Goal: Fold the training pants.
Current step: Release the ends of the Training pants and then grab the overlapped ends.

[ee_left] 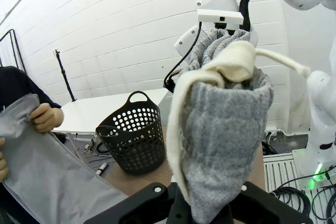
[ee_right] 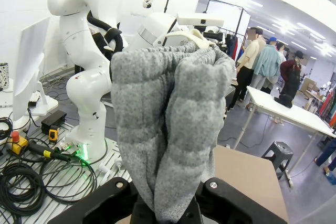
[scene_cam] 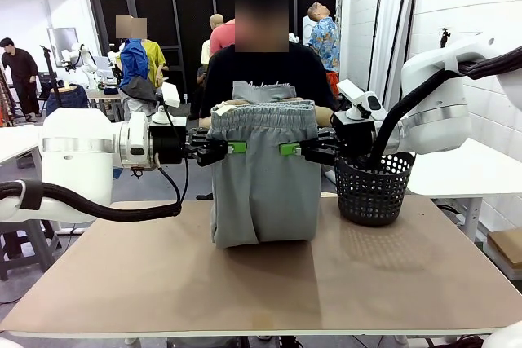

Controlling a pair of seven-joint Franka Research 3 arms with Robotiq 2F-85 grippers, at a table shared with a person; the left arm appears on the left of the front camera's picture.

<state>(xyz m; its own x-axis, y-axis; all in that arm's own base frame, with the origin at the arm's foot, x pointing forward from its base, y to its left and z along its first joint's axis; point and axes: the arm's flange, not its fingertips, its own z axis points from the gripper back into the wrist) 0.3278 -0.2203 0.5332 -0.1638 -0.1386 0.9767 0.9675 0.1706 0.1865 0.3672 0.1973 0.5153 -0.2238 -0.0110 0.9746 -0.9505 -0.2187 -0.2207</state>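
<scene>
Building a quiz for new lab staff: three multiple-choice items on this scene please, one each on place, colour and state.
1. Where does the black basket stand?
A. on the floor
B. on the table, to the robot's right of the training pants
C. on a chair
2. What colour are the training pants?
A. blue
B. red
C. light grey
3. How are the left gripper and right gripper?
A. both shut on the training pants
B. both open
C. one open, one shut
B: it sits on the tabletop beside them. C: the cloth is grey. A: each wrist view shows fabric pinched between the fingers.
</scene>
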